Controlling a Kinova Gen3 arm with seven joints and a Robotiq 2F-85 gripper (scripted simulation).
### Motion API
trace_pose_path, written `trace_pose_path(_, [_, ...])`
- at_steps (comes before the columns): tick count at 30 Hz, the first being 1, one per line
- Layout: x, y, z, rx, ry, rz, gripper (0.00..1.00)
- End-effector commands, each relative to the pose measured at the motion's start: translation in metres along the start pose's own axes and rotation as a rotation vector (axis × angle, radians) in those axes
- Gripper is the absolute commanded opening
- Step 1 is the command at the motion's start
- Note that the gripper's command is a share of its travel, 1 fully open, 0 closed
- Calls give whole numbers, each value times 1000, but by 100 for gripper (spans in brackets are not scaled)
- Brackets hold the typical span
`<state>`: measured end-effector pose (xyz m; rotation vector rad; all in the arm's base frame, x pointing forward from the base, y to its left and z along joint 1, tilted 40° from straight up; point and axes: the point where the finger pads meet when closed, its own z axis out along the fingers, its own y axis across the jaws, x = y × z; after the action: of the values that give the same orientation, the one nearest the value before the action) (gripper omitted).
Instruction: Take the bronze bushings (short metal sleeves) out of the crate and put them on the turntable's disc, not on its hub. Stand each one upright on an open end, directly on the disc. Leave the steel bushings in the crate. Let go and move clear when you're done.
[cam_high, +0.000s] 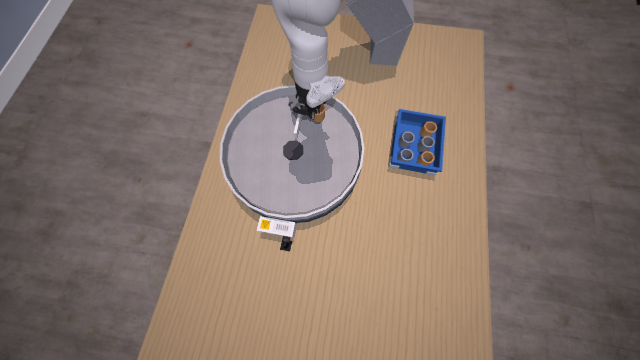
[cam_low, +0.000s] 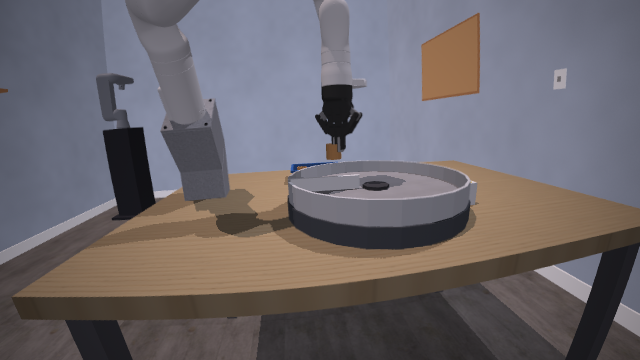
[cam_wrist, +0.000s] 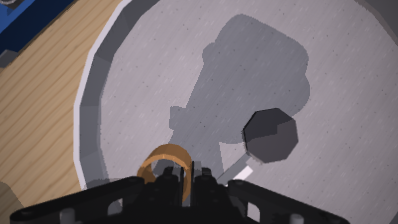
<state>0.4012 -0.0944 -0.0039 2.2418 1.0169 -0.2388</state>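
Note:
My gripper (cam_high: 313, 113) (cam_low: 339, 145) (cam_wrist: 187, 173) is shut on the wall of a bronze bushing (cam_high: 320, 115) (cam_low: 332, 151) (cam_wrist: 170, 150). The bushing hangs roughly upright above the turntable, off the disc (cam_high: 260, 170) (cam_wrist: 145, 65) (cam_low: 376, 185), on the side between the hub (cam_high: 293, 150) (cam_wrist: 270, 135) and the rim nearest the robot. The blue crate (cam_high: 414, 118) holds two bronze bushings, one at the back right (cam_high: 424, 131) and one at the front right (cam_high: 422, 161), and three steel bushings. No bushing is seen standing on the disc. The far end of the held bushing is hidden in the wrist view.
A raised rim (cam_high: 362, 150) (cam_low: 380, 210) (cam_wrist: 91, 120) surrounds the disc. A pale bar (cam_high: 297, 125) (cam_low: 325, 183) reaches from the rim towards the hub, close beside the gripper. A white labelled box (cam_high: 276, 227) sits at the turntable's front. The grey robot base (cam_high: 387, 40) (cam_low: 197, 165) stands at the back.

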Motion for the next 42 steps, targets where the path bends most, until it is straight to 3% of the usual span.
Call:
trace_pose_path(1, [1, 0, 0, 0, 1, 0, 0])
trace_pose_path(12, [1, 0, 0, 0, 1, 0, 0])
trace_pose_path(18, [0, 0, 24, 0, 1, 0, 0])
trace_pose_path(42, [0, 0, 26, 0, 1, 0, 0])
